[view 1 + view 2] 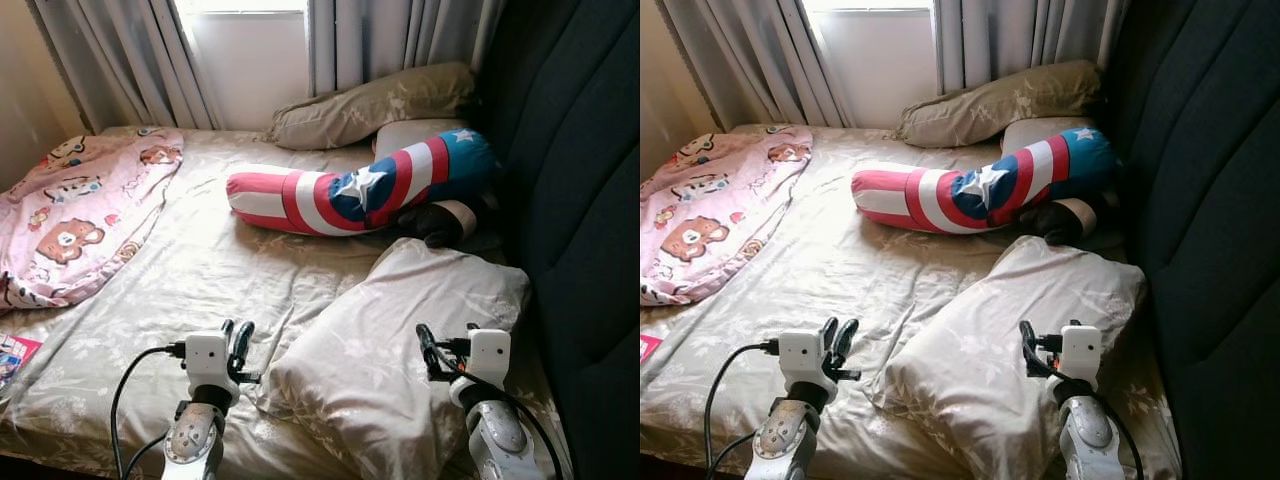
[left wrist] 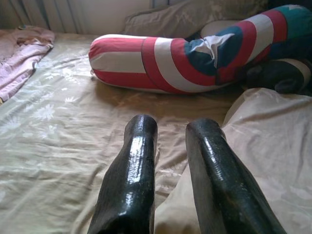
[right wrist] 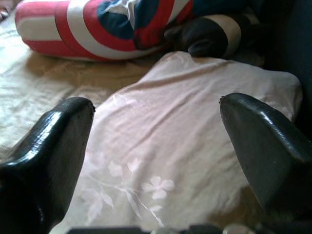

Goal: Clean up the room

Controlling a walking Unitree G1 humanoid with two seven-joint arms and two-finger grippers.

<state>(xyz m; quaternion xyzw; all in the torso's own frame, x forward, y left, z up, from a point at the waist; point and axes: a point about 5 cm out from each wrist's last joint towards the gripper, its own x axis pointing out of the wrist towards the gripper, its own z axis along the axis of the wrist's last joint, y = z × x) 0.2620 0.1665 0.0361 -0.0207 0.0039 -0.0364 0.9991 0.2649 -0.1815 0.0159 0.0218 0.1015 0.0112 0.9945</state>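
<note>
Left gripper (image 1: 240, 340) hangs over the bed's near edge, fingers a small gap apart; right gripper (image 1: 428, 350) spreads wide above the front pillow (image 1: 400, 340).

Three pillows lie on the bed (image 1: 200, 270): the front one by both grippers and two (image 1: 370, 105) at the far end by the curtains. A striped star bolster (image 1: 360, 190) crosses the middle, a pink blanket (image 1: 80, 210) covers the left side, and bare sheet lies between.

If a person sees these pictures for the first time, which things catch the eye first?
The red, white and blue star bolster lies across the bed near the dark headboard. In front, the right gripper is open over a pale floral pillow, with the left gripper at its edge. A pink cartoon blanket lies far left.
</note>
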